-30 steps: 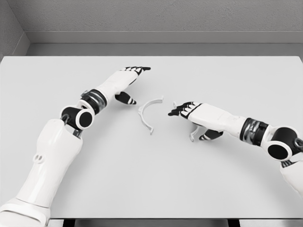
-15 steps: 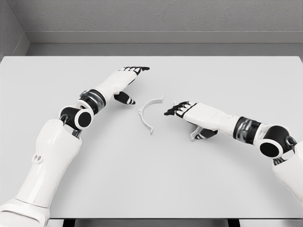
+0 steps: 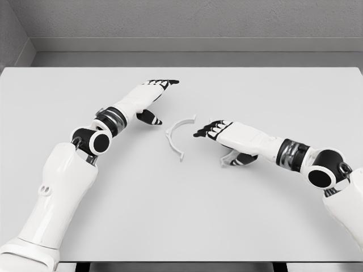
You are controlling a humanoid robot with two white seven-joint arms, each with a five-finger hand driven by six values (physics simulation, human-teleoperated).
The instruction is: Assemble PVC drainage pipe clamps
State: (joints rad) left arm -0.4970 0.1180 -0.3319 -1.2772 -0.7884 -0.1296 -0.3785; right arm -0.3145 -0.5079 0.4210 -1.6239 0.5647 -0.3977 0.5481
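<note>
A white half-ring clamp piece (image 3: 177, 136) lies on the white table (image 3: 181, 215) near the middle, its open side facing right. A second white clamp piece (image 3: 225, 160) lies mostly hidden under my right hand (image 3: 218, 132); only its lower end shows beside the thumb. The right hand hovers palm down over it, fingers stretched toward the first piece, a short gap away. My left hand (image 3: 153, 90) lies flat and open to the upper left of the first piece, fingers pointing right, thumb (image 3: 150, 118) pointing toward the piece without touching it.
The table's far edge stands a little way from a grey wall (image 3: 181, 22) at the back. Nothing else stands on the table.
My right hand has slid left, closer to the free clamp piece, and the piece under it has shifted left with it. The left arm has hardly moved.
</note>
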